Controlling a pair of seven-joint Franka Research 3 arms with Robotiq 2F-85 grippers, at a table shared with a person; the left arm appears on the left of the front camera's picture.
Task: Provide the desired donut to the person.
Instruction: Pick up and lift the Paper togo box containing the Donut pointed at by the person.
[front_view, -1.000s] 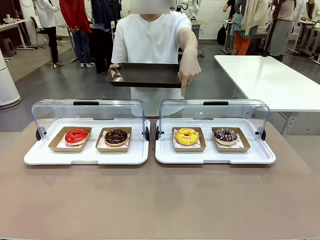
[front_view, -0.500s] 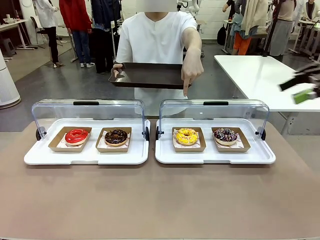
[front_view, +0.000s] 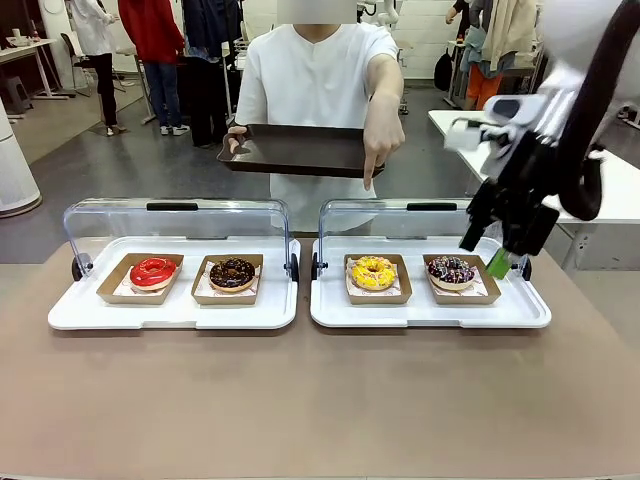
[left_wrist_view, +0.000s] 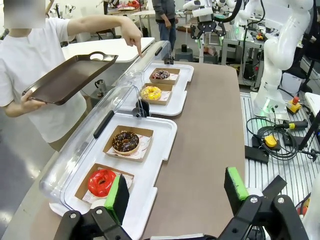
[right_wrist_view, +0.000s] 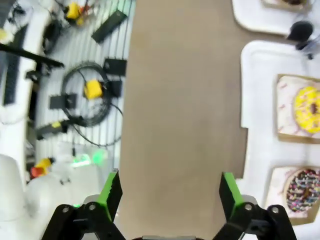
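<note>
Four donuts lie in cardboard trays on two white trays: red, chocolate, yellow and dark sprinkled. The person in white holds a dark serving tray and points a finger down above the yellow donut. My right gripper hangs open just right of the sprinkled donut; its own view has the yellow donut and sprinkled donut at the right edge. My left gripper is open in the air near the red donut.
Clear hinged lids stand raised behind each white tray. The brown table is bare in front of the trays. A white table stands at the back right. Cables and boxes lie on the slatted metal bench top by the robot arms.
My right arm has swung in from the right edge to hang over the right end of the right tray. The person keeps pointing above the yellow donut.
</note>
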